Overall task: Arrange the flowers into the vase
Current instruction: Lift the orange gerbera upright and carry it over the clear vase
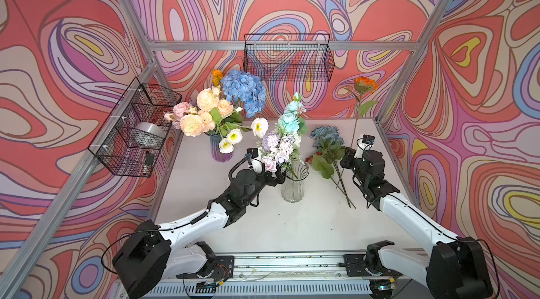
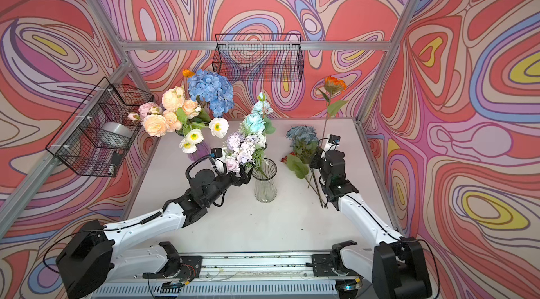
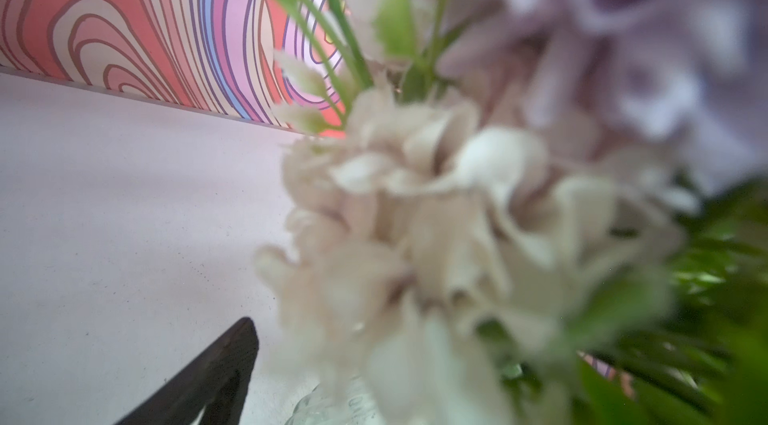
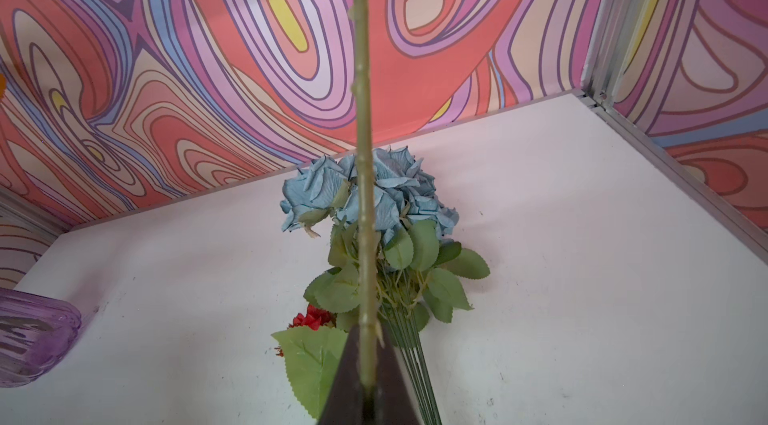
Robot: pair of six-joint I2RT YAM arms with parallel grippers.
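A clear glass vase (image 1: 294, 186) stands mid-table in both top views with a lilac-pink bunch (image 1: 277, 148) and teal roses (image 1: 290, 122) in it. My left gripper (image 1: 279, 177) is open beside the vase's rim, under the lilac blooms. In the left wrist view only one dark finger (image 3: 216, 373) shows; blurred cream blooms (image 3: 436, 236) hide the other. My right gripper (image 1: 349, 155) is shut on the long green stem (image 4: 363, 194) of an upright orange flower (image 1: 365, 84). A blue-grey rose bunch (image 4: 374, 190) and a red flower (image 4: 313, 317) lie on the table below it.
A purple vase (image 1: 221, 150) at the back left holds peach roses (image 1: 198, 113), a blue hydrangea (image 1: 244, 91) and white poppies. Wire baskets hang on the back wall (image 1: 287, 58) and left wall (image 1: 134, 128). Metal frame posts edge the table.
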